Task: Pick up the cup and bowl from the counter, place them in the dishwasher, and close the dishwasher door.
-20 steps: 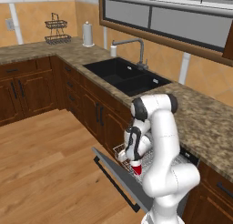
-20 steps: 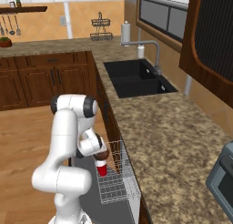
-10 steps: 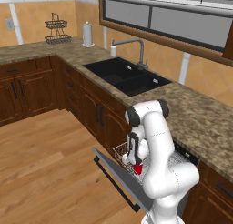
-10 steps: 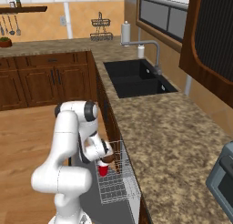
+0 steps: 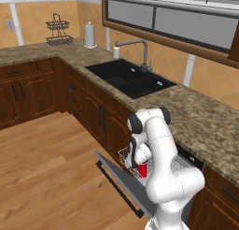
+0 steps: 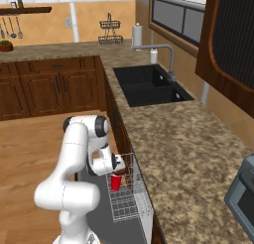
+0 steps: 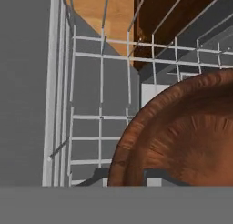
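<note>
I have lowered the gripper (image 6: 123, 169) further into the dishwasher rack (image 6: 130, 204). The bowl (image 7: 182, 136) sits between the fingers; whether they grasp it or have released, I cannot tell. The cup (image 6: 115, 182) already stands in the rack.

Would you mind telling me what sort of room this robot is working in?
A home kitchen, rendered: a granite counter with a black sink and faucet, wooden cabinets below, and an open dishwasher with a wire rack.

White wire dishwasher rack (image 6: 126, 201) — red cup (image 6: 115, 182) upright in it, brown bowl (image 7: 182, 136) alongside.
</note>
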### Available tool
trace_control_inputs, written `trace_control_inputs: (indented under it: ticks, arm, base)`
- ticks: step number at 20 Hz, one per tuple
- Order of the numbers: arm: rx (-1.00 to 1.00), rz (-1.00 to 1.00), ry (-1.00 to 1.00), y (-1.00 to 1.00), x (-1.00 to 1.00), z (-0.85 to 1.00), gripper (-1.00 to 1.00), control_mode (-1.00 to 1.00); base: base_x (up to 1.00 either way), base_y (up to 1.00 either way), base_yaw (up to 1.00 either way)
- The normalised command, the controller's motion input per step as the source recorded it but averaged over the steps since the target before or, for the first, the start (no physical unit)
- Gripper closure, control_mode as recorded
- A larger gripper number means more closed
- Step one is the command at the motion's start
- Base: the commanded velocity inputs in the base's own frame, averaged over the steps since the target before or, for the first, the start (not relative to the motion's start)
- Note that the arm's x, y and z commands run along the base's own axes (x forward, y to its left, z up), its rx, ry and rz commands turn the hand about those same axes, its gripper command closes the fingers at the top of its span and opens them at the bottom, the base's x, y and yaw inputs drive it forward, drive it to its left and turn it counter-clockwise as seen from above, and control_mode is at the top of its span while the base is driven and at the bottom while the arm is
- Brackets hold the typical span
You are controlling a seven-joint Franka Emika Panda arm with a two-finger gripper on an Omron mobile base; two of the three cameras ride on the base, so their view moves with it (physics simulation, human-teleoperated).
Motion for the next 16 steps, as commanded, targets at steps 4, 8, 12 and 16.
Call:
trace_control_inputs:
  ticks: [4, 8, 12, 16]
  arm:
    - [0.0, 0.0, 0.13, 0.16, 0.01, -0.21, -1.0, -1.0]
    - [0.0, 0.0, 0.0, 0.06, -0.03, 0.12, -1.0, -1.0]
    - [-0.02, 0.0, -0.01, 0.28, -0.32, 0.28, -1.0, -1.0]
    - [-0.01, 0.0, 0.0, 0.15, -0.3, 0.28, -1.0, -1.0]
  base:
    - [0.0, 0.0, 0.0]
    - [0.0, 0.0, 0.0]
    - [0.0, 0.0, 0.0]
    - [0.0, 0.0, 0.0]
